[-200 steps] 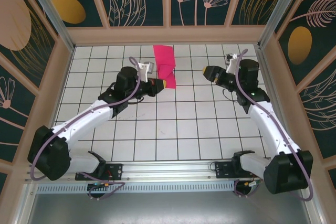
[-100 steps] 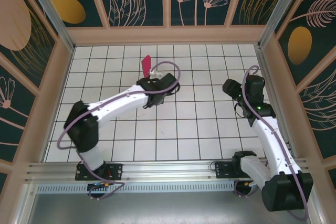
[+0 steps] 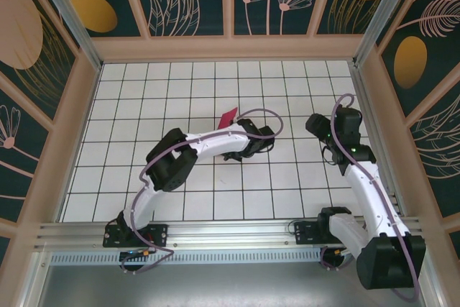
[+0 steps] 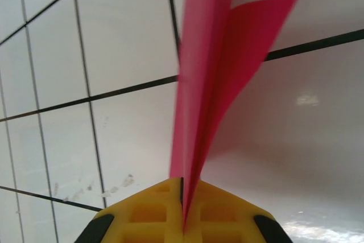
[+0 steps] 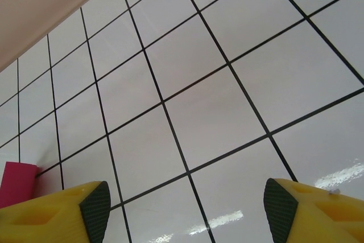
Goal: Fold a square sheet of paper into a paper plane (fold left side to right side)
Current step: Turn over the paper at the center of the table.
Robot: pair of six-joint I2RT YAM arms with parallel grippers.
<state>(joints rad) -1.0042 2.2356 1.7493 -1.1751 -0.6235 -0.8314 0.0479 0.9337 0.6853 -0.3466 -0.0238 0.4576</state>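
paper plane (image 4: 206, 83): magenta-pink, slim folded layers, pinched by left gripper (image 4: 183, 215)

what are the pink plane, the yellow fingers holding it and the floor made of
The paper plane: thin paper, matte magenta; sharp creases and thin layered edges show it.
The left gripper fingers: probably moulded or printed plastic, matte yellow, with recessed pockets.
The table top: glossy white with black grid lines; the glare suggests laminate or tile, which one is unclear.

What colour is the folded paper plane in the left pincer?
Plain magenta-pink. The paper plane shows best in the left wrist view, clamped in the left pincer.
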